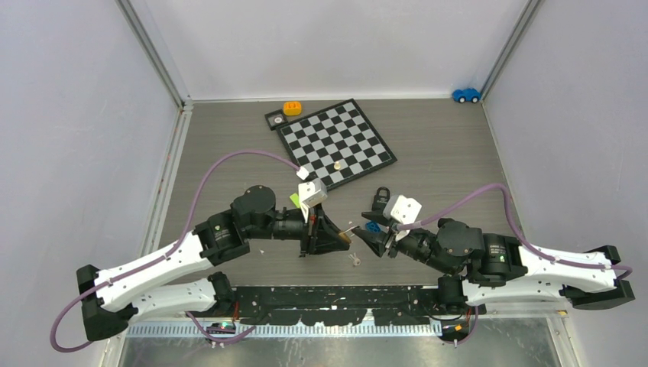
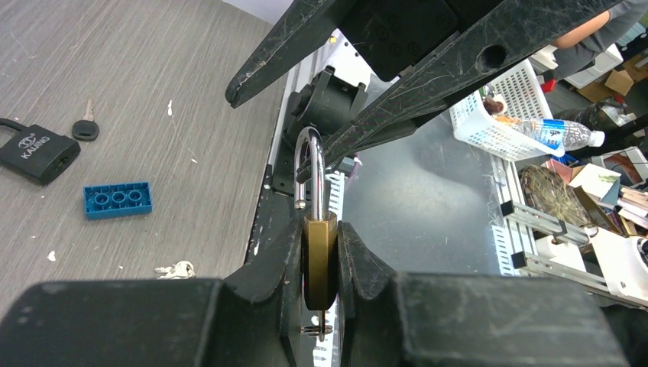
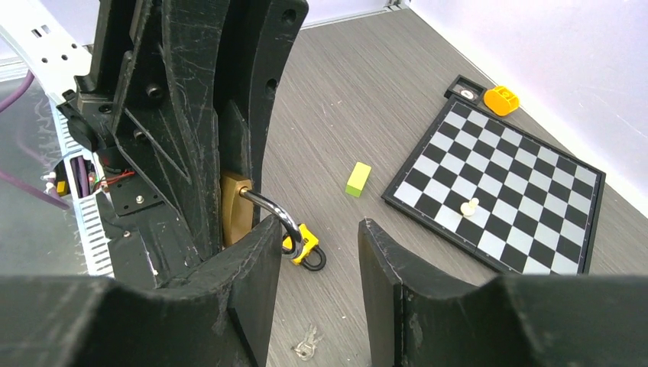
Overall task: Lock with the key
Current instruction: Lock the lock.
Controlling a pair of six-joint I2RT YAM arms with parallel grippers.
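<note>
My left gripper (image 2: 321, 233) is shut on a brass padlock (image 2: 321, 260) and holds it above the table's near edge. The padlock's silver shackle (image 2: 309, 164) is open, with its free end out of the body. A small silvery key (image 2: 325, 330) sticks out of the padlock's underside between my fingers. My right gripper (image 3: 317, 248) is open and empty. One of its fingers (image 3: 256, 267) is against the shackle's bend (image 3: 269, 208), and the bend is between the fingers. A loose bunch of silvery keys (image 1: 354, 260) lies on the table below both grippers.
A black padlock (image 2: 37, 153) with a black-headed key (image 2: 85, 128) and a blue brick (image 2: 117, 199) lie nearby. A yellow padlock (image 3: 302, 246) and a green brick (image 3: 358, 178) are also on the table. A chessboard (image 1: 359, 157) with a white pawn (image 3: 468, 206) is behind, and a blue toy car (image 1: 466, 95) is at the far right.
</note>
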